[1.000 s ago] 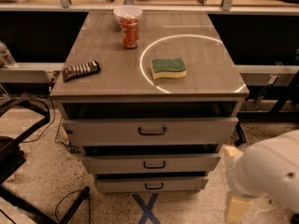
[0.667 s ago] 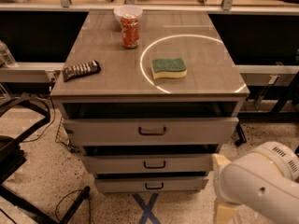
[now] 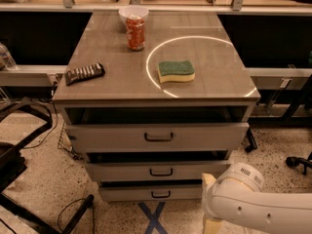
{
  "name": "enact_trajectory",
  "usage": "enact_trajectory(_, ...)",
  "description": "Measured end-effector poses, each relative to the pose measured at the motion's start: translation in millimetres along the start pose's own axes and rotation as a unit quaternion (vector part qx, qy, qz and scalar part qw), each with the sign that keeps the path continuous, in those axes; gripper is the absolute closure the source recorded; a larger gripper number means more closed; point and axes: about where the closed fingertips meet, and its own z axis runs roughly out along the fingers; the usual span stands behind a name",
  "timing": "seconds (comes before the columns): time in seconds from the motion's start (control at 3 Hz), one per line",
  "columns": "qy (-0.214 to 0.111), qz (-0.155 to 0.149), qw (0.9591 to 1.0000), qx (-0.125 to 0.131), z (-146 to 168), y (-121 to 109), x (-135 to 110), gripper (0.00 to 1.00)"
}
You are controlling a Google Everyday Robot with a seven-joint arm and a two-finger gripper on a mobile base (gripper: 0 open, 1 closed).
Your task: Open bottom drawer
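Note:
The bottom drawer (image 3: 146,193) is the narrowest, lowest front of the cabinet, with a small dark bar handle (image 3: 160,194) at its centre. It stands shut or nearly shut, with a dark gap above it. My white arm (image 3: 253,204) reaches in from the lower right, and its end (image 3: 214,213) sits just right of the bottom drawer's front, near the floor. The gripper itself is visible at the arm's end.
The mid-sized drawer (image 3: 156,171) and the widest top drawer (image 3: 158,137) sit above. On the cabinet top lie a red can (image 3: 135,32), a white bowl (image 3: 133,12), a green-and-yellow sponge (image 3: 176,71) and a dark remote-like object (image 3: 85,73). Black stand legs and cables (image 3: 29,179) lie at the left.
My arm has swung left and lower, from the right edge toward the bottom drawer's right end. The drawers and tabletop objects have not moved.

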Motion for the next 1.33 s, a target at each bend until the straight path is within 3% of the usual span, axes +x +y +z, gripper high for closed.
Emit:
enact_trajectory(0.67, -0.030, 0.012, 0.9995, -0.008, 81.7, 12.0, -14.6, 0.00)
enact_trajectory(1.0, -0.035, -0.006, 0.9987, -0.037, 109.0, 23.4, -30.0, 0.00)
enact_trajectory(1.33, -0.036, -0.007, 0.9984, -0.042, 112.1, 26.2, -31.7, 0.00)
